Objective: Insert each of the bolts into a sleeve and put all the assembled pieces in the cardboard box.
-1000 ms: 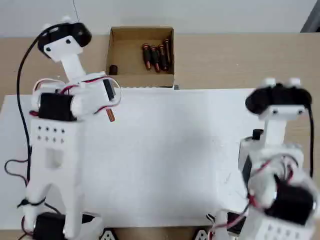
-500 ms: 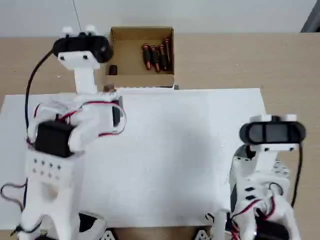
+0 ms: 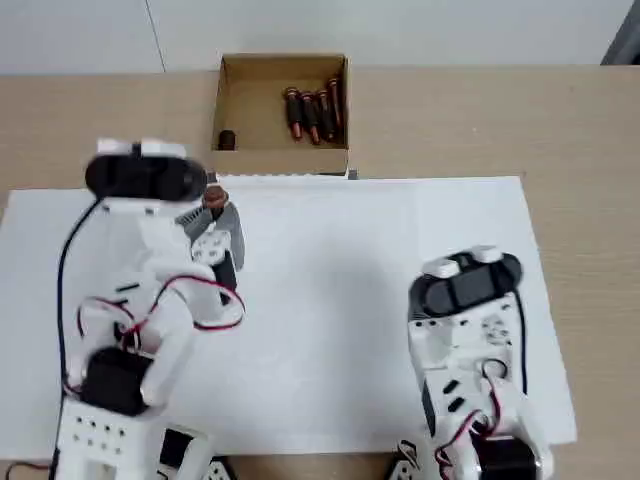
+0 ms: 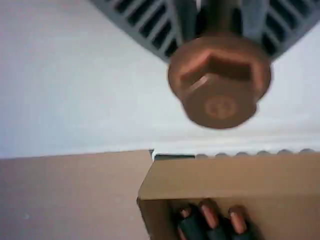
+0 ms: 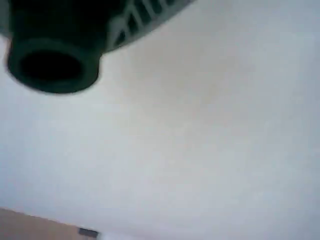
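My left gripper is shut on a copper bolt over the white sheet's far left, just in front of the cardboard box. In the left wrist view the bolt's hexagonal head faces the camera below the grey fingers, with the box beyond. The box holds several assembled pieces and a lone black sleeve. My right arm is low at the front right. In the right wrist view, a black sleeve is held in the right gripper, hollow end toward the camera.
A white sheet covers most of the wooden table. The box stands just past the sheet's far edge. Red and white cables loop off the left arm.
Both arms have drawn back toward the table's near edge. The left arm has turned so the bolt is now upright, head up. The right arm has shifted left.
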You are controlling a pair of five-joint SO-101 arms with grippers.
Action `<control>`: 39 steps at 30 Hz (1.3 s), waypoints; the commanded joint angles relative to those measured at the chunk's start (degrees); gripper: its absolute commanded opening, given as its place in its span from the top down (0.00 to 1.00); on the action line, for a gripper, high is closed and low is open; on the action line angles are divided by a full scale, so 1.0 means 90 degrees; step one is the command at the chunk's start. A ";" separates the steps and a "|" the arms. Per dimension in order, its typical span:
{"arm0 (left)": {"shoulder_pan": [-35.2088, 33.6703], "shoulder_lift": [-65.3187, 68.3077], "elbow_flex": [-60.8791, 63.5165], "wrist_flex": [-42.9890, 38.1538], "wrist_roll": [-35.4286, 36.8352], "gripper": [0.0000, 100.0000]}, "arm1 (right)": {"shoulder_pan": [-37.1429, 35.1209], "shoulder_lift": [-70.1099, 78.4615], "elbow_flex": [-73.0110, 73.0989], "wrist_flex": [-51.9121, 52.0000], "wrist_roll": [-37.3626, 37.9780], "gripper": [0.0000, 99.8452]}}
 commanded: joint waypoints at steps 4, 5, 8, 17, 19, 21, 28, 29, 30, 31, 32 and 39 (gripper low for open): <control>0.0029 -0.1768 0.1861 -0.1680 -0.0049 0.99 | -0.0718 -0.0063 0.0625 -0.1402 -0.0078 1.00; 0.0020 -0.2022 0.2105 -0.1846 -0.0049 0.99 | -0.0845 -0.0063 0.0733 -0.1548 -0.0078 1.00; -0.0010 -0.2755 0.2701 -0.2159 0.0010 0.99 | -0.1275 -0.0063 0.1035 -0.1958 -0.0078 1.00; -0.0029 -0.4249 0.3648 -0.2452 0.1016 0.99 | -0.2457 -0.0063 0.2042 -0.3326 -0.0078 1.00; -0.0029 -0.4220 0.3639 -0.2481 0.1328 0.99 | -0.2711 -0.0063 0.2120 -0.3424 -0.0078 1.00; 0.0010 -0.4220 0.3639 -0.2481 0.1690 0.99 | -0.2926 -0.0063 0.2149 -0.3433 -0.0078 1.00; 0.0049 -0.4220 0.3658 -0.2481 0.2579 0.99 | -0.3394 -0.0063 0.2149 -0.3433 -0.0078 1.00; 0.0098 -0.4220 0.3658 -0.2481 0.2628 0.99 | -0.3473 -0.0063 0.2159 -0.3433 -0.0078 1.00; 0.0205 -0.4220 0.3658 -0.2481 0.2637 0.99 | -0.3541 -0.0063 0.2159 -0.3433 -0.0068 1.00; 0.0313 -0.4220 0.3658 -0.2481 0.2637 0.99 | -0.3609 -0.0063 0.2168 -0.3433 -0.0068 1.00; 0.0469 -0.4220 0.3658 -0.2481 0.2637 0.99 | -0.3668 -0.0063 0.2168 -0.3433 -0.0059 1.00; 0.1162 -0.4230 0.3639 -0.2481 0.2618 0.99 | -0.3668 -0.0063 0.2335 -0.3844 0.0264 1.00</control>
